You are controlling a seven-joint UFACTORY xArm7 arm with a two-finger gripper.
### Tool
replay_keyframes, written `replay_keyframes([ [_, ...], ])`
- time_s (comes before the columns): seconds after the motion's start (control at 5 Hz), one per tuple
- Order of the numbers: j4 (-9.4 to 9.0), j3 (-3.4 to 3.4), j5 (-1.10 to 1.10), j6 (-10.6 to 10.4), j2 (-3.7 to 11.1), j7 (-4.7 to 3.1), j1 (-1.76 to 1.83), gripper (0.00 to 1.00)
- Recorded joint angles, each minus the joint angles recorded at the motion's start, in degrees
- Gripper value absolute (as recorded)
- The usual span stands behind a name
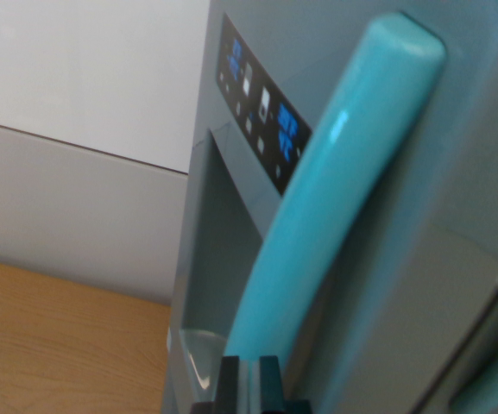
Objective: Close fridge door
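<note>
Though blurred, panel point(261, 108) glyphs (blue, unreadable)

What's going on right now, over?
Tool at frame bottom, right by the turquoise handle; grip state unclear. Fridge door fills the right of the view, display panel lit. Nothing seen blocking.

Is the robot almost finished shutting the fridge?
I can't tell. The hand is right up against the bottom of the turquoise handle on the grey fridge door, so it has reached the door. This close view doesn't show if the door is shut or open.
</note>
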Motion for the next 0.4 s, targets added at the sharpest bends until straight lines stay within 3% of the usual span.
replay_keyframes([
  [0.2,1.89,0.00,0.00,0.0,2.81,0.00,0.00,1.00],
  [0.4,1.89,0.00,0.00,0.0,2.81,0.00,0.00,1.00],
])
